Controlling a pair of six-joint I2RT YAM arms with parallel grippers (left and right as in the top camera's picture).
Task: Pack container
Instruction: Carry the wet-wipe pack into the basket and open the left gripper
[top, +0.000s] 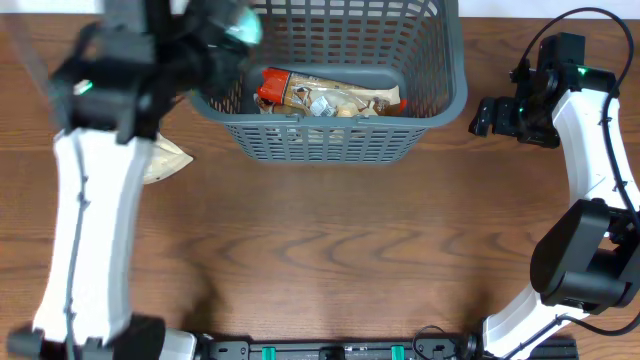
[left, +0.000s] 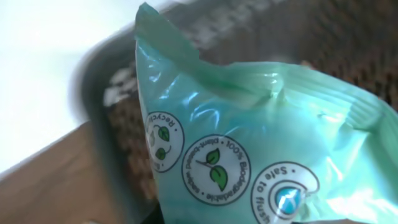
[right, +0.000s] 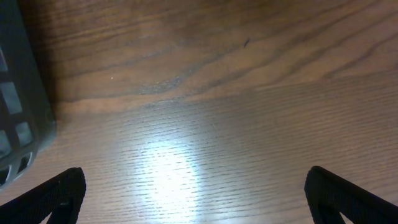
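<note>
teal wipes pack (left: 249, 155) fills the left wrist view at close range; printed round emblems legible, edges blurred. the pack hides the fingers in that view. overhead, the left gripper (top: 225, 42) hangs over the far left corner of the container (top: 455, 92) with the pack at its tip, clear of the floor; claw judged clenched on the pack.

container stands at the far centre of the table (top: 320, 250), its far end cut off by the frame. inside, against the near wall, lies a red and beige snack pack (top: 330, 95).

a pale pack (top: 165, 160) lies on the table just left of the container, partly under the left arm.

right gripper (right: 193, 202) sits right of the container, near its right wall, low over bare wood. fingers stand wide apart, released, nothing between them.
</note>
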